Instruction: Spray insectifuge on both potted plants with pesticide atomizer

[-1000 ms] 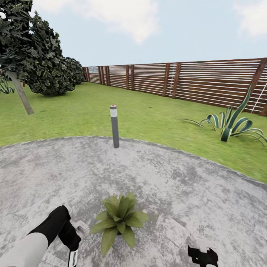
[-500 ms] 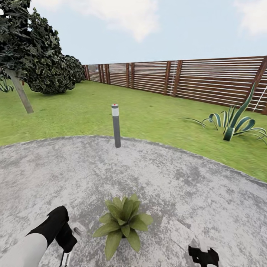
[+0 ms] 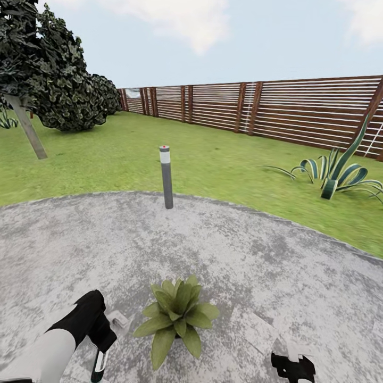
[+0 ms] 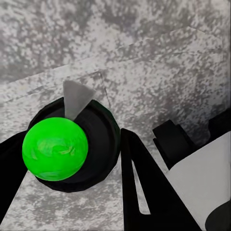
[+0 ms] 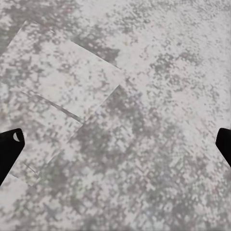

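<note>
While your left fingers (image 4: 72,159) clamp the atomizer (image 4: 72,144) | right fingers (image 5: 115,144) spread wide, empty | plant (image 3: 175,319) at 6 o'clock.

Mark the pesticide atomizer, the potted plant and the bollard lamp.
pesticide atomizer (image 4: 55,149): left wrist view, green top.
potted plant (image 3: 175,315): head view, rosette centre.
bollard lamp (image 3: 166,181): head view, grey post.

The round grey patio (image 3: 255,255) is carrying a potted plant (image 3: 175,317) near its front edge and a bollard lamp (image 3: 166,177) at its far edge.
</note>
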`<state>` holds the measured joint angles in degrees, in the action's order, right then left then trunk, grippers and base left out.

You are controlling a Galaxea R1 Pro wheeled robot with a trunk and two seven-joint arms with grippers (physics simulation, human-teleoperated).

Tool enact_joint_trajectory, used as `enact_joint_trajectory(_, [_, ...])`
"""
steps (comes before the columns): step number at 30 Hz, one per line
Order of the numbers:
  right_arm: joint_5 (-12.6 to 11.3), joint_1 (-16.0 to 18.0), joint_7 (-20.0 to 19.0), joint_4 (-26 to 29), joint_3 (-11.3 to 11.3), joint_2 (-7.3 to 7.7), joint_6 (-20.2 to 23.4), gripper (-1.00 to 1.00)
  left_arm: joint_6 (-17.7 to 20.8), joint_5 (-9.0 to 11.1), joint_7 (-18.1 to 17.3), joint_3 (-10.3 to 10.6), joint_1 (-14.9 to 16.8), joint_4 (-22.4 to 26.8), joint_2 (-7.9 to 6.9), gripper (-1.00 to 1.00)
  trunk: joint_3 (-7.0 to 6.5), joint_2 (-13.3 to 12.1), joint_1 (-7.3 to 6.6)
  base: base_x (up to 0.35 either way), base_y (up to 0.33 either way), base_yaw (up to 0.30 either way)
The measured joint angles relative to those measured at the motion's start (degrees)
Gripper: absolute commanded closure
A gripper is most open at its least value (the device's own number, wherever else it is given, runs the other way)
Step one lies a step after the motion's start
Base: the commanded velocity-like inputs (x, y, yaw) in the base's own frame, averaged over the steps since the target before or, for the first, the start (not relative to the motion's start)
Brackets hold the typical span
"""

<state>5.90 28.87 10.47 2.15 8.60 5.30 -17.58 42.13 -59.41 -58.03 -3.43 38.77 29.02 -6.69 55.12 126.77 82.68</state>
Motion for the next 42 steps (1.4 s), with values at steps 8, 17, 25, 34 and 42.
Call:
enact_joint_trajectory(8, [0.1, 0.0, -0.2, -0.1, 0.0, 0.82, 0.0, -1.00, -0.6, -0.3, -0.1, 0.3, 0.5, 0.8, -0.52, 1.00, 0.02, 0.0, 0.01, -0.034, 0.000, 0.000])
enact_joint_trajectory(17, [0.1, 0.0, -0.2, 0.0, 0.0, 0.76, 0.1, -1.00, -0.6, -0.2, -0.1, 0.2, 0.6, 0.9, -0.64, 1.00, 0.01, 0.0, 0.00, -0.138, 0.000, 0.000])
enact_joint_trajectory(25, [0.0, 0.0, 0.0, 0.1, 0.0, 0.77, 0.0, -1.00, -0.1, -0.3, -0.4, 0.1, 1.4, 2.7, -0.56, 1.00, 0.52, 0.4, 0.21, -0.002, 0.000, 0.000])
enact_joint_trajectory(34, [0.0, 0.0, 0.0, 0.1, 0.0, 0.77, 0.0, -1.00, 0.0, -2.7, -0.5, 0.2, 1.3, 3.1, -0.47, 1.00, 2.74, 4.0, 2.19, 0.000, 0.000, 0.000])
enact_joint_trajectory(42, [0.0, 0.0, 0.0, 0.1, 0.0, 0.77, 0.0, -1.00, -0.3, -2.8, -0.8, 0.2, 0.7, 2.7, -0.71, 1.00, 3.62, 4.8, 2.64, 0.000, 0.000, 0.000])
